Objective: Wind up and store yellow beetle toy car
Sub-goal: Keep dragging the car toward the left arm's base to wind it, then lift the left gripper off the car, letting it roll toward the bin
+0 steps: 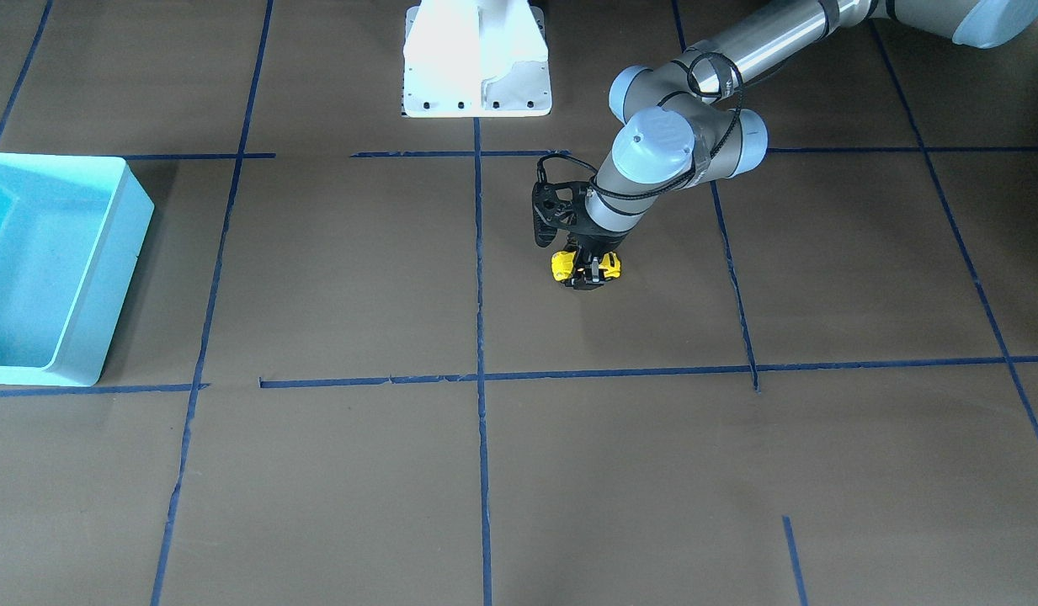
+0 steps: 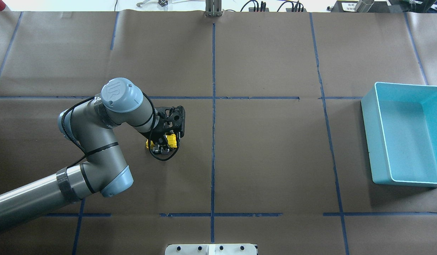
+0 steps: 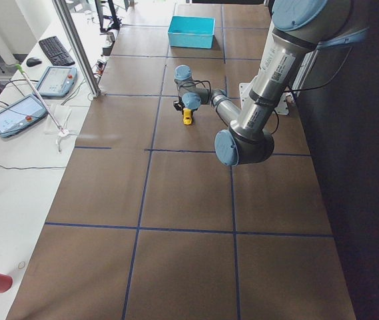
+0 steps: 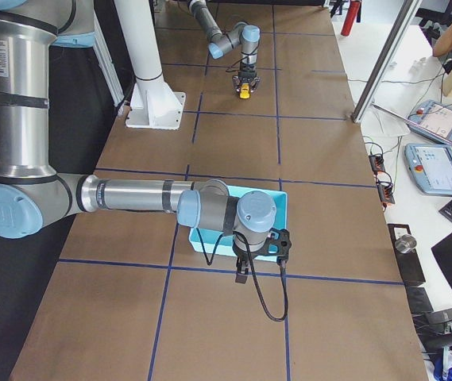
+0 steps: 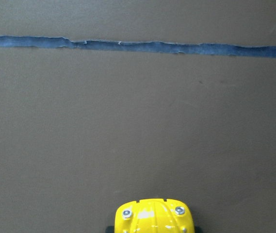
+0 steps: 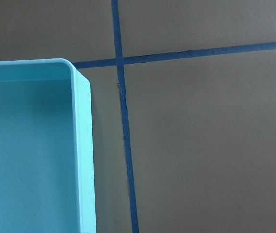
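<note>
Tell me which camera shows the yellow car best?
Exterior front-facing: the yellow beetle toy car shows on both sides of the left pincer. Overhead, the pincer hides more; left wrist shows only one end; side views, a speck; right wrist, nothing.

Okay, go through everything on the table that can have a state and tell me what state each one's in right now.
yellow beetle toy car: upright on its wheels on the table, not yet stored.
left gripper: down at the table, apparently shut across the car's middle.
light blue bin: upright, open-topped, nothing visible inside.
right gripper: near the light blue bin's corner; open.
</note>
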{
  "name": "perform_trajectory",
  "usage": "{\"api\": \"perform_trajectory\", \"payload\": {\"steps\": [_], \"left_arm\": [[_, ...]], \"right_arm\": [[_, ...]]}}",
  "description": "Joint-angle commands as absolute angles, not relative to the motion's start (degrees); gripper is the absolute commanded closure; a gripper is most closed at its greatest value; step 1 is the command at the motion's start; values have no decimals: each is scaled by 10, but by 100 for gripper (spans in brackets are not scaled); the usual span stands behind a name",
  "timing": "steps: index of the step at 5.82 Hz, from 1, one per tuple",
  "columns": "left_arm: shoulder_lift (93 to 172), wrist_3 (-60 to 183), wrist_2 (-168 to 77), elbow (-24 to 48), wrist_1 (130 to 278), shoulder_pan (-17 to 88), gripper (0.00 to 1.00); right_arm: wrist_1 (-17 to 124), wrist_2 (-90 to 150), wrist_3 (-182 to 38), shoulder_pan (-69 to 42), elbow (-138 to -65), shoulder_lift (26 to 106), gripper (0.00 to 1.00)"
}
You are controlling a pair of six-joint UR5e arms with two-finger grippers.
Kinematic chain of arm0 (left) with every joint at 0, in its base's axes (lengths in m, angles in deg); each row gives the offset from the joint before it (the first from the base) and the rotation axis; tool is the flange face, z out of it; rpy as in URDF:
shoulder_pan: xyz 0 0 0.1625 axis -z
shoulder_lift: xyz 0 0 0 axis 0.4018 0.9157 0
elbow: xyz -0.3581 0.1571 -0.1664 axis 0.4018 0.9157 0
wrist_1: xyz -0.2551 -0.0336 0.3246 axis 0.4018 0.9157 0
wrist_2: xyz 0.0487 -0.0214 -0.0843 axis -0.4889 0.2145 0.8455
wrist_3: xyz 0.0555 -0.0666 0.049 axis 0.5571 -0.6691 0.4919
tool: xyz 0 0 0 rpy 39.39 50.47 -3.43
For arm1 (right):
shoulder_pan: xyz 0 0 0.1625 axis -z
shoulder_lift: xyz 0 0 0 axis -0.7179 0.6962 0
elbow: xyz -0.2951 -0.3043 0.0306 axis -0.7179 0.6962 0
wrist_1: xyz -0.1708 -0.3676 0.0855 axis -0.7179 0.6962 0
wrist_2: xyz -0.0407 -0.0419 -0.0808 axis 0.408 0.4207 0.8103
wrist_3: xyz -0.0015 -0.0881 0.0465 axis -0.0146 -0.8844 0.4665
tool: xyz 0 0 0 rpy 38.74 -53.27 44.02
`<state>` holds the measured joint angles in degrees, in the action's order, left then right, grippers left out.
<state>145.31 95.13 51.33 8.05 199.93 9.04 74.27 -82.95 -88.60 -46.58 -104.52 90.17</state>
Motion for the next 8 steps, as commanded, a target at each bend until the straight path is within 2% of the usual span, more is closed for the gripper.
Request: {"api": "perform_trajectory", "payload": {"steps": [1, 2, 8], "left_arm": [[1451, 958, 515, 78, 1999, 87, 33], [1451, 967, 515, 79, 1999, 88, 0], [1451, 968, 515, 78, 1997, 89, 0]], "right_arm": [[743, -829, -886, -466, -1045, 902, 0], [743, -829, -886, -466, -1045, 902, 0], [743, -829, -886, -466, -1044, 902, 0]]}}
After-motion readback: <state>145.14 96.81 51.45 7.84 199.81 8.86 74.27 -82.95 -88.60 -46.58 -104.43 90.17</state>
